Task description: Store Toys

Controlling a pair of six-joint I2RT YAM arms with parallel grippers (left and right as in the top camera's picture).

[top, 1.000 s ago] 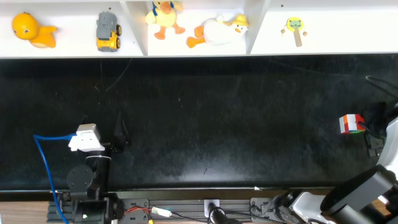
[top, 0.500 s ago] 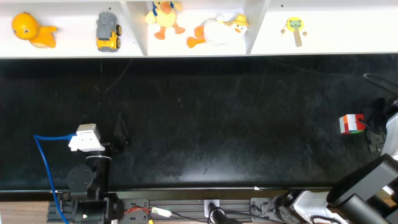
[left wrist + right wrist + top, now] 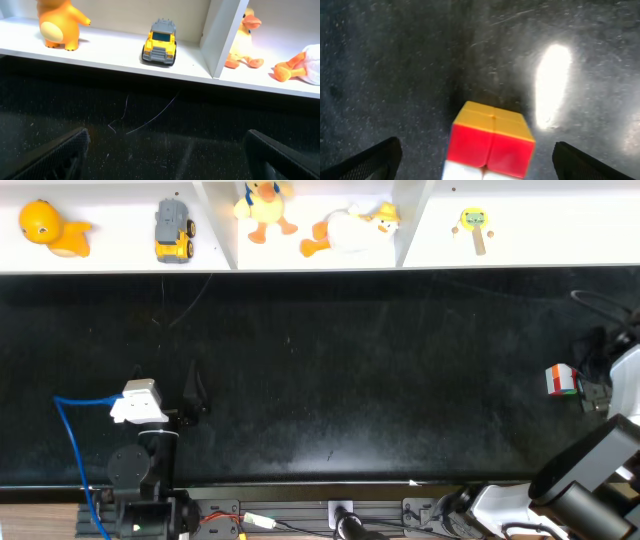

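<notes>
A small cube (image 3: 561,379) with red, white and green faces lies on the black tabletop near the right edge. In the right wrist view the cube (image 3: 490,141) shows red and yellow faces and sits between the spread fingers of my right gripper (image 3: 476,146), which is open above it. From above, my right gripper (image 3: 586,384) is right beside the cube, partly covering it. My left gripper (image 3: 195,394) stands open over bare table at the lower left, its fingers (image 3: 65,150) wide apart and facing the shelf.
A white shelf (image 3: 320,258) with dividers runs along the far edge. It holds an orange duck (image 3: 48,226), a yellow truck (image 3: 173,230), a yellow plush duck (image 3: 265,206), a white plush duck (image 3: 350,230) and a yellow rattle (image 3: 472,224). A blue cable (image 3: 75,435) loops by the left base.
My right arm has shifted up the top view and closed in on the cube, now covering part of it. The left arm has not moved.
</notes>
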